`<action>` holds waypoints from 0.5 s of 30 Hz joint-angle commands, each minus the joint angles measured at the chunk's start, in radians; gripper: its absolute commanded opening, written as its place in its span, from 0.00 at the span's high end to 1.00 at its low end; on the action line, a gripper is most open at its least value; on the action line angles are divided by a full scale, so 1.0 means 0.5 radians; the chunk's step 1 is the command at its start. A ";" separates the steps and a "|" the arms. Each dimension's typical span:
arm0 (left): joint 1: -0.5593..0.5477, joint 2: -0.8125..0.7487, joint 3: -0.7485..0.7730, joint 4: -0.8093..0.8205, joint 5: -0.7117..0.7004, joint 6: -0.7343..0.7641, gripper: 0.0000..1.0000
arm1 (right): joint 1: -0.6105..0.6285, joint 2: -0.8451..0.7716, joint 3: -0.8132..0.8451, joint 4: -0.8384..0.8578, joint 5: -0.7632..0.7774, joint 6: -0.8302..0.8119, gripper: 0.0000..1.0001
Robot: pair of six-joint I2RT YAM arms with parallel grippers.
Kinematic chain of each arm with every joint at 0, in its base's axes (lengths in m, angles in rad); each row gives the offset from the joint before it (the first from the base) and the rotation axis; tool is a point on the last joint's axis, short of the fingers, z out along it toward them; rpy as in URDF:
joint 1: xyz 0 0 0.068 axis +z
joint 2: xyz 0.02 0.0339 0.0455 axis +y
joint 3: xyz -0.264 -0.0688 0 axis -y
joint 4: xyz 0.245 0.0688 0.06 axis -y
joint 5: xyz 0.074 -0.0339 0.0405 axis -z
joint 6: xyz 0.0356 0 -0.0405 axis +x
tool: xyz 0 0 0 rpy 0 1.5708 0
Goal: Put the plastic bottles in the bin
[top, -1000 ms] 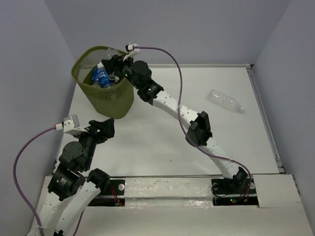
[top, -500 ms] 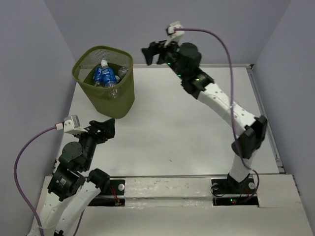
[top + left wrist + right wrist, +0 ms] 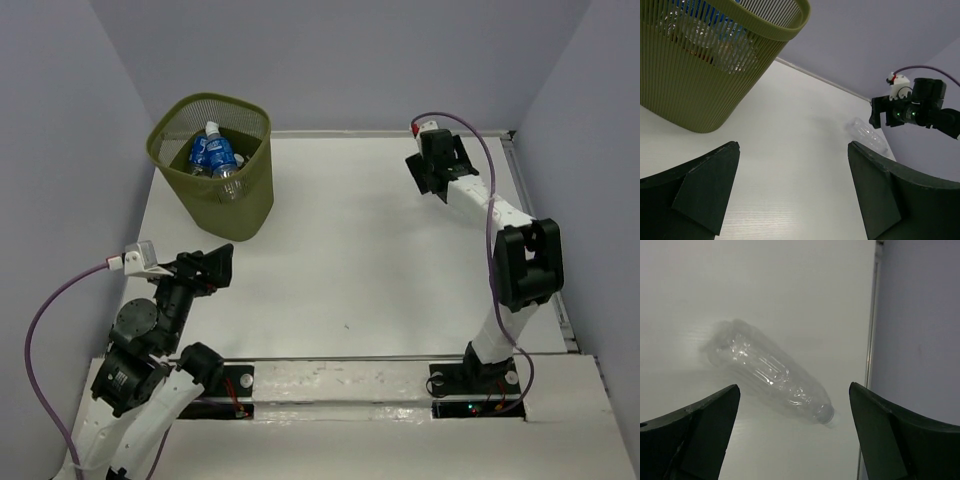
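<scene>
Olive mesh bin (image 3: 243,205) at far left already holds several bottles (image 3: 214,156). In front of it the left gripper (image 3: 215,265) sits wide open, empty, out of the way. Rightward, the right gripper (image 3: 433,175) hovers spread above a clear bottle (image 3: 770,372) lying on the table (image 3: 340,250), likely aligning to grasp.

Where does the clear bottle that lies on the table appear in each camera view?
Top external: not visible; only the right gripper shows, at upper right.
Left wrist: the clear bottle lies right of centre, just below the right gripper.
Right wrist: clear bottle central, between the open fingers.
Shared landmark: the right gripper.
</scene>
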 commanded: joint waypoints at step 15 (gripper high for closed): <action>-0.106 -0.003 0.027 0.089 -0.018 0.046 0.01 | -0.437 0.578 0.559 -0.701 -1.230 -0.092 0.02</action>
